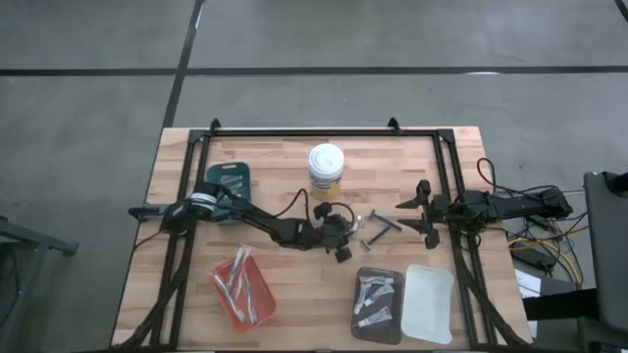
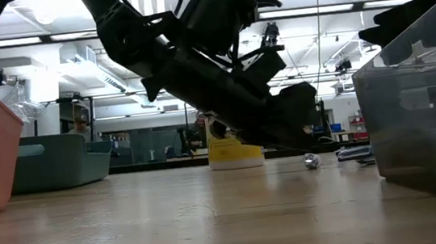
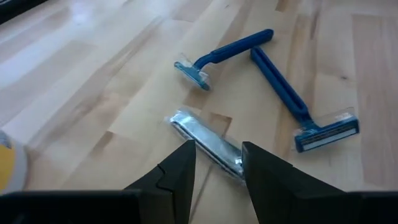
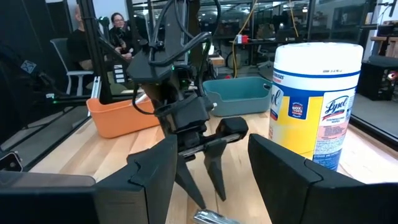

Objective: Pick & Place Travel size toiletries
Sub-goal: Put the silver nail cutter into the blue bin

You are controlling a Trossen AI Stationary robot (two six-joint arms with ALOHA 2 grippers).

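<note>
A silvery wrapped toiletry [image 3: 205, 142] lies flat on the wooden table. My left gripper [image 3: 217, 152] hangs open over its near end, slanting down, one finger on each side; the right wrist view shows its fingertips [image 4: 219, 186] just above the packet [image 4: 211, 216]. Two blue razors [image 3: 224, 55] [image 3: 298, 99] lie flat just beyond it, seen also in the high view [image 1: 383, 227]. My right gripper [image 1: 407, 208] waits open at the table's right side.
The round white-lidded tub [image 1: 326, 169] stands behind the left gripper. A teal tray [image 1: 231, 179] sits far left, an orange tray [image 1: 242, 289] near left, and a dark tray [image 1: 378, 302] with small tubes and a white tray [image 1: 429, 302] near right. People sit beyond the table [image 4: 115, 28].
</note>
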